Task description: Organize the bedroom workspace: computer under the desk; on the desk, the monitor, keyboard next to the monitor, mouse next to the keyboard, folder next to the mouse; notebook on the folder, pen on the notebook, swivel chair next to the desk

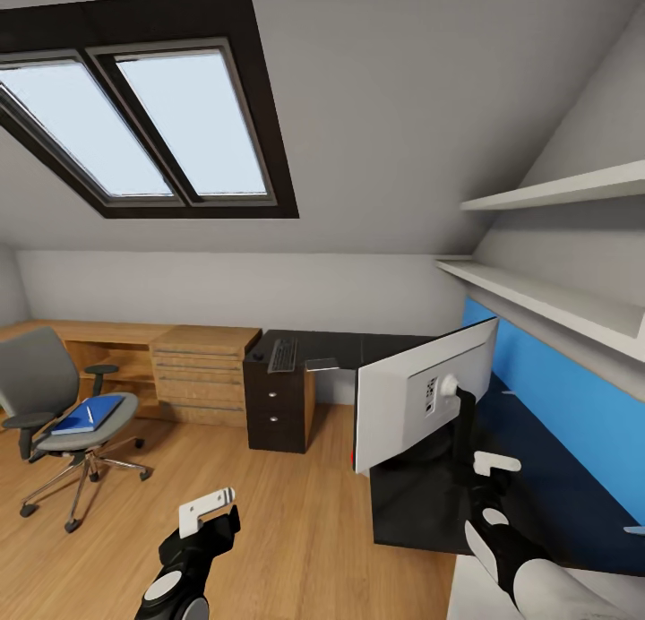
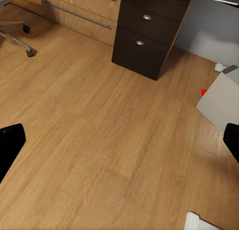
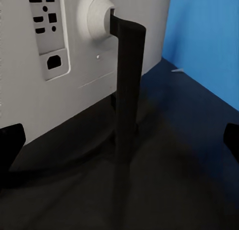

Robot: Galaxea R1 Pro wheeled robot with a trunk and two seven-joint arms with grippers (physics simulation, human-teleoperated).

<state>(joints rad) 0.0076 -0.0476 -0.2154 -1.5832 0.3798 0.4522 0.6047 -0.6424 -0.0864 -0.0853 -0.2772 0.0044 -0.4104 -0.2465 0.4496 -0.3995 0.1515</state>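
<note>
Standing on the black tabletop (image 1: 537,477) near its floor-side edge, the monitor (image 1: 421,405) turning its white back to the head camera, long axis running crosswise to the blue wall panel (image 1: 573,405). Hovering spread-fingered just behind the black stand (image 3: 127,90), the right tool (image 1: 495,466), gripping nothing; hanging released over open plank floor (image 2: 99,130), the left tool (image 1: 208,505). Lying flat on the swivel chair (image 1: 54,405) well apart, the blue folder (image 1: 88,416); resting on the far tabletop wing, the keyboard (image 1: 283,353).
</note>
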